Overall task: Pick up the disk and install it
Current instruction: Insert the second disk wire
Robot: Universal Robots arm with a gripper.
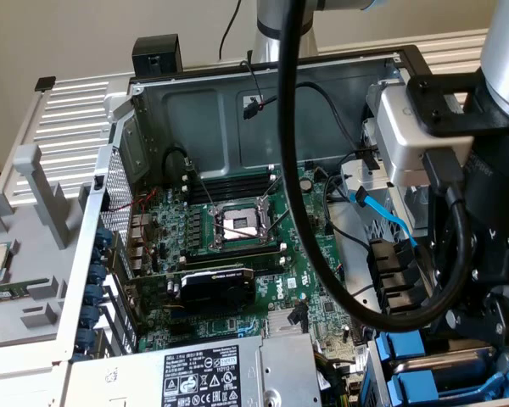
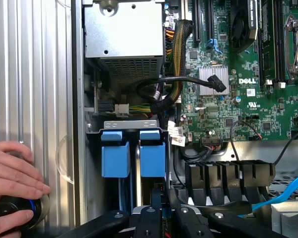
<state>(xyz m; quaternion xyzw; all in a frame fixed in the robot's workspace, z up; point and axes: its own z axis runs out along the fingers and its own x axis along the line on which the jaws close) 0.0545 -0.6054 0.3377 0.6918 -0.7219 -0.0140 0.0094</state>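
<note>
The disk (image 2: pixel 153 153) stands on edge in its bright blue carrier, in the right-hand slot of the drive cage (image 2: pixel 131 124) at the corner of the open computer case. My gripper (image 2: pixel 161 206) is right at the disk's near end. Its black fingers (image 2: pixel 149 218) are drawn close together and appear shut on the disk's edge. The metal body partly shows between the blue parts, but the label is hidden in the slot. In the exterior view the blue carriers (image 1: pixel 407 349) sit at the bottom right, beside my dark gripper body (image 1: pixel 483 326).
A second blue carrier (image 2: pixel 115 153) fills the neighbouring slot. A person's hand (image 2: pixel 12 173) rests on a round black knob on the ribbed panel. Black cables (image 2: pixel 164 87), a blue data cable (image 2: pixel 288 191), the power supply (image 2: pixel 124 29) and the motherboard (image 2: pixel 248 79) crowd around the cage.
</note>
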